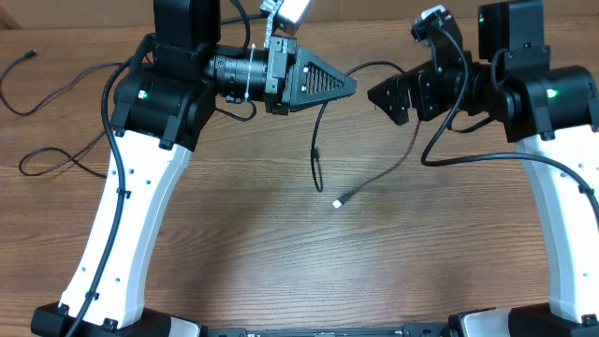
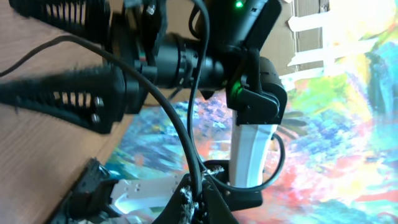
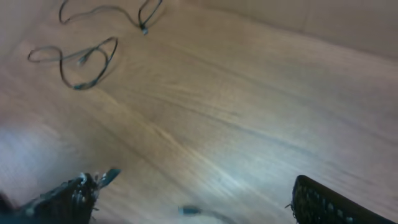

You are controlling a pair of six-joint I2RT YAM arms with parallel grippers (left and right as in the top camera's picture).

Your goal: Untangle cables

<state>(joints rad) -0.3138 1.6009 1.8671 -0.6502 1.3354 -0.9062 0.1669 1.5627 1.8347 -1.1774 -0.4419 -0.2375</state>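
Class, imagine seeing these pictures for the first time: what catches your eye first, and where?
Two black grippers nearly meet above the wooden table: the left gripper points at the right gripper. Thin black cable trails below them, with a white plug hanging above the wood, and more loose cable sprawls at the table's left edge.

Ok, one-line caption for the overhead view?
Left gripper and right gripper face off above the table, a black cable drooping below them to its plug; other cables lie far left.
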